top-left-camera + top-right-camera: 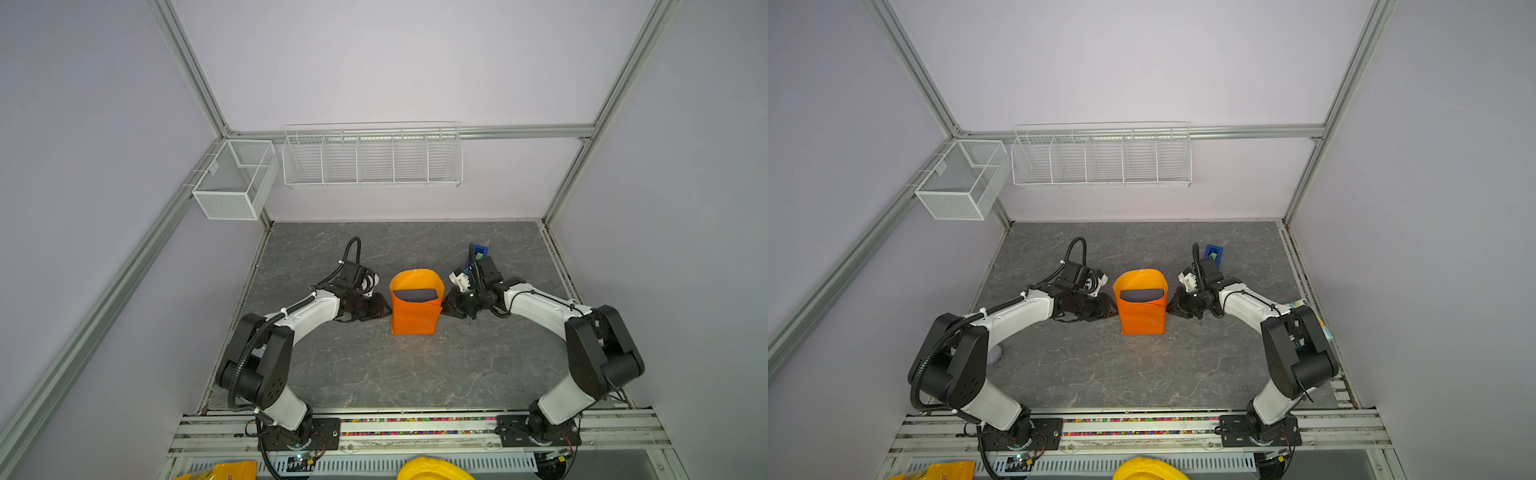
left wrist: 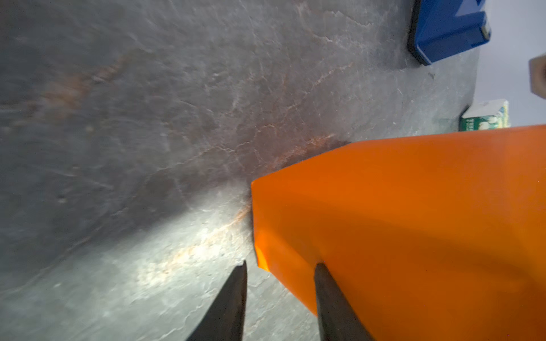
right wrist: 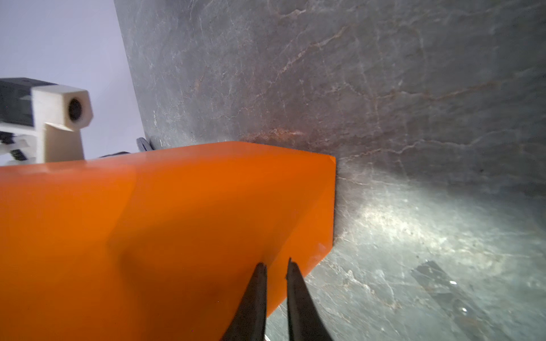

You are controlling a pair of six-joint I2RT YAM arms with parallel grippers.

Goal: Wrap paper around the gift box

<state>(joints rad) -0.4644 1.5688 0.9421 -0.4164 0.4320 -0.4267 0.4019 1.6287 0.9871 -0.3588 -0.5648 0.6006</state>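
Slate-blue gift box: mid-counter, between the two pincers, inside the paper; only a dark strip of it shows in both top views.
Paper: orange sheet folded up around the box. The near flap lies over the front of the box. The far part rises in a rounded arch behind it. Both side edges are creased in.
Left pincer: at the left side of the wrapped box, low over the counter. Its jaws stand apart. One fingertip lies against the paper's folded corner and the other is over bare stone, with nothing clamped.
Right pincer: at the right side of the wrapped box, with its tips at a crease near the paper's corner. The jaws are almost together, with a thin slit between them. I cannot tell whether they pinch the fold.
Counter: grey, veined stone surface.
Tape dispenser: bright blue, at the back of the counter beyond the right arm, apart from the paper.
Packet: white and green, near the counter's edge.
Wire basket: white, with dividers, on the back wall.
Mesh basket: white, at the left corner of the frame.
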